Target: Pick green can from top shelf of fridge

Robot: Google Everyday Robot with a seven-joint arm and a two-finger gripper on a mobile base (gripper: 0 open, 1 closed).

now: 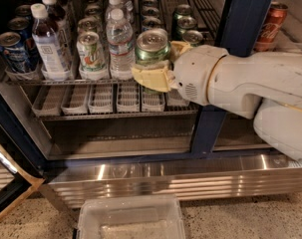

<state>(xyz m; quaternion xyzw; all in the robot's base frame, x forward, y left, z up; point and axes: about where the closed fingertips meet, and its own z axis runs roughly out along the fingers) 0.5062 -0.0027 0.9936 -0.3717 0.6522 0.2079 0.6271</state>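
Camera view: gripper [163, 63] at 12 o'clock, before top shelf [66, 81] of fridge [240, 14].
Fingers [149, 77] clasp green can [151, 45], dark sides, silver top.

Claw [159, 59] around green can [151, 45], before top shelf [56, 82]

green can [151, 45] in jaws | top shelf [98, 81] front | water bottle [119, 44] left
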